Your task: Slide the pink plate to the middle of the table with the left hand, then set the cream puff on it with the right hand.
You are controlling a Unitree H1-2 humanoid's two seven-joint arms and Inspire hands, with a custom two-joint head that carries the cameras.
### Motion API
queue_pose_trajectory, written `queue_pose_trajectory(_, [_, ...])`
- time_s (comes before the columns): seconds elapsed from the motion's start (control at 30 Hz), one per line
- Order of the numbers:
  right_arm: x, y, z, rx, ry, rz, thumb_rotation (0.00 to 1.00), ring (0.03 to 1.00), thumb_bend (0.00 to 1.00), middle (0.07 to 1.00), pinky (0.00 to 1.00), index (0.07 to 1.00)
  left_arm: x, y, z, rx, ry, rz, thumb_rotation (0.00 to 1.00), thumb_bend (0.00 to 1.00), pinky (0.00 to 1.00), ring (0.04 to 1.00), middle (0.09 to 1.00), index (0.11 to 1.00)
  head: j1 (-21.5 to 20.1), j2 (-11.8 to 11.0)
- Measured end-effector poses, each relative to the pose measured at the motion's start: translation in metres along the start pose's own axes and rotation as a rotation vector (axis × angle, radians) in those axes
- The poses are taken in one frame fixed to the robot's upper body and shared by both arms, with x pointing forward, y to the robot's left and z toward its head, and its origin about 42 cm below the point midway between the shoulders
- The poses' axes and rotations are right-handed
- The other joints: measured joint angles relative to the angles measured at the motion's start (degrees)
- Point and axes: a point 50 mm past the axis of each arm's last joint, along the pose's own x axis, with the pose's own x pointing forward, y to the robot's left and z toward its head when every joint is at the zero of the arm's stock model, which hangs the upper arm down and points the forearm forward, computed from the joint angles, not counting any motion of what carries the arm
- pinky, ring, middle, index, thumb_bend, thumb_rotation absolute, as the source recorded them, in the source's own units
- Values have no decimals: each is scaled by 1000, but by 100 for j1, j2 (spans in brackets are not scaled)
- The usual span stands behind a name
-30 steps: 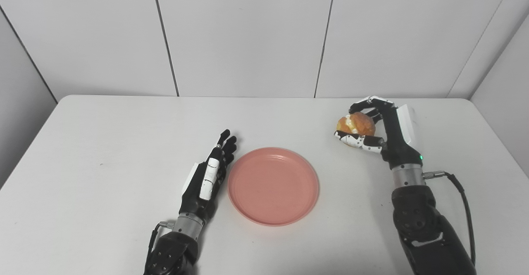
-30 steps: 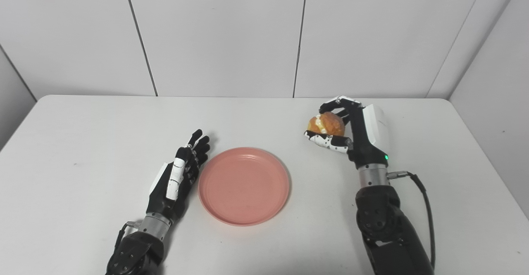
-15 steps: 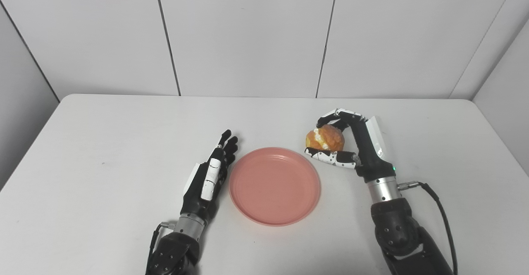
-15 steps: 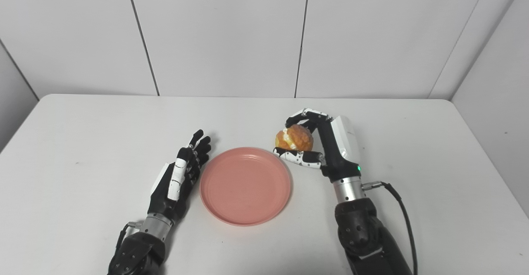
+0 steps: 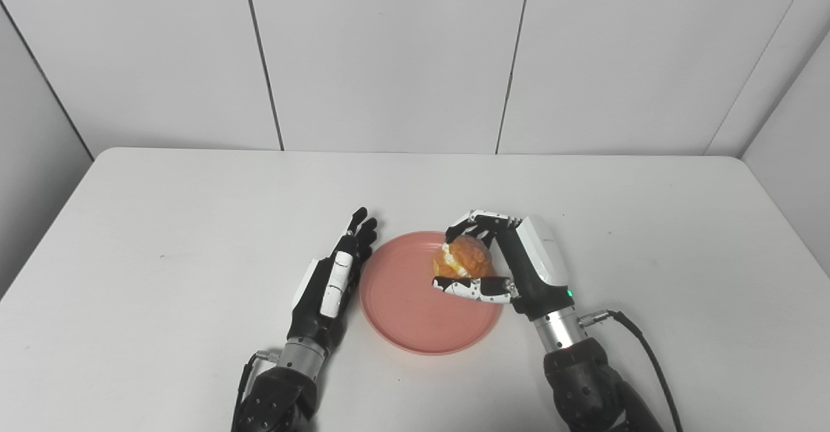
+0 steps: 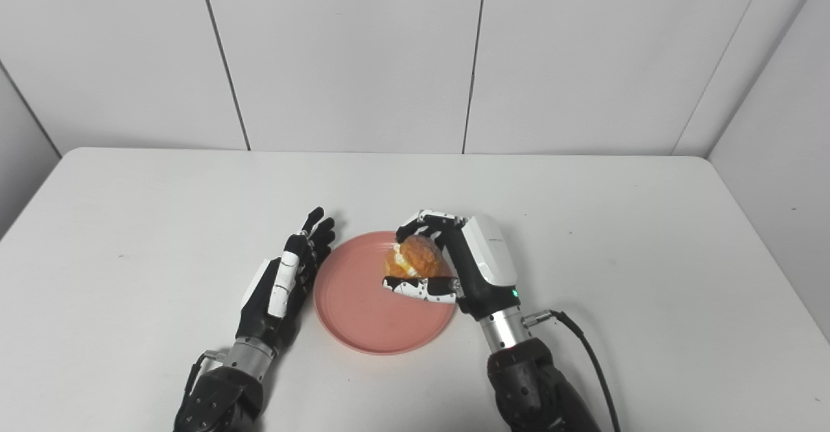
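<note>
The pink plate point(image 5: 405, 309) lies flat near the middle of the white table point(image 5: 162, 224). My right hand point(image 5: 512, 266) is shut on the golden cream puff point(image 5: 462, 258) with white filling, holding it over the plate's right part. Whether the puff touches the plate I cannot tell. My left hand point(image 5: 331, 283) rests open on edge with straight fingers right beside the plate's left rim, holding nothing. In the right eye view the puff point(image 6: 418, 257) sits between the right hand's fingers and thumb above the plate point(image 6: 356, 309).
A black cable point(image 5: 648, 348) trails from my right wrist across the table toward the lower right. White wall panels close off the back and sides of the table.
My right hand has carried the cream puff from the table's back right, leftward and toward me, to over the plate. The left hand and the plate have stayed in place.
</note>
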Motion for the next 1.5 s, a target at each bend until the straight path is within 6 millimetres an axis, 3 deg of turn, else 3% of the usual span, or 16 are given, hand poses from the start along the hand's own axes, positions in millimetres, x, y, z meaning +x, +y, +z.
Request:
queue_pose_trajectory(0.17, [-1,9,3,10,-10,47,0,481,509,524,470,440,0,0,1,0,-3,-1,1000,714,1000,979,970,972,-18,9])
queue_pose_trajectory(0.33, [-10,25,-7,12,11,116,0,485,509,520,497,443,0,0,1,-4,1,-1,1000,708,1000,978,969,971,-26,26])
queue_pose_trajectory(0.9, [-7,26,-9,-133,-47,177,0,451,505,544,524,491,-1,-1,1,-5,1,-1,1000,704,1000,980,970,974,-9,44])
queue_pose_trajectory(0.97, [-8,25,-10,-148,-50,173,0,466,495,700,554,495,-1,-1,1,-4,1,-1,1000,700,1000,981,972,975,-9,53])
queue_pose_trajectory(1.0, [-8,24,-10,-162,-56,165,68,626,492,757,587,497,-1,-1,1,-5,1,-1,1000,691,1000,981,973,979,-9,53])
queue_pose_trajectory(1.03, [-8,23,-10,-171,-63,161,97,696,490,784,607,499,-1,-1,1,-4,0,-2,1000,687,1000,981,973,980,-9,53])
queue_pose_trajectory(1.2, [-9,20,-10,-212,-113,128,124,801,489,843,715,499,-1,-1,1,-3,1,-2,1000,688,999,980,973,981,-9,62])
queue_pose_trajectory(1.23, [-9,20,-9,-218,-125,128,50,824,444,859,745,682,-1,-1,1,-3,1,-2,1000,688,1000,981,974,983,-9,62])
queue_pose_trajectory(1.3, [-8,19,-8,-221,-141,124,30,845,416,875,785,798,-1,-1,0,-3,1,-3,1000,696,1000,980,974,982,-9,62])
queue_pose_trajectory(1.43, [-7,19,-7,-214,-156,123,168,882,375,902,870,862,-1,-1,1,-3,0,-3,1000,702,992,974,968,974,-9,62])
queue_pose_trajectory(1.5, [-8,18,-7,-216,-161,130,191,892,367,908,891,867,-1,-1,1,-4,1,-3,1000,704,991,973,966,972,-9,62])
